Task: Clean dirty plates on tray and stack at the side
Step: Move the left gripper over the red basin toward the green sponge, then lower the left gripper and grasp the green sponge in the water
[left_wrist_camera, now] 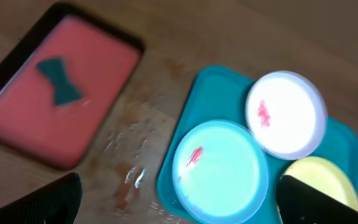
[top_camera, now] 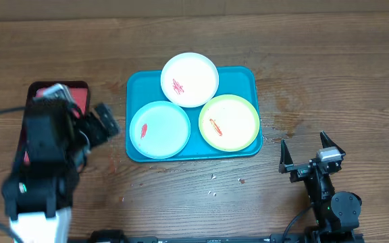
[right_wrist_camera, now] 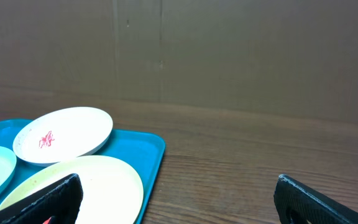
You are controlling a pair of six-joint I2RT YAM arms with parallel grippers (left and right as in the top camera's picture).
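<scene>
Overhead, the white plate (top_camera: pixel 190 79) overhangs the far rim of the tray (top_camera: pixel 144 88).

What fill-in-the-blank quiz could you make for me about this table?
1. The teal tray holds ___ plates.
2. The white plate, pale blue plate and yellow-green plate each bear a smear coloured ___.
3. The right gripper sits off the tray, on the table side, with its jaws ___.
4. The small red tray lies on the ___ arm's side.

Missing words: three; red; open; left.
</scene>
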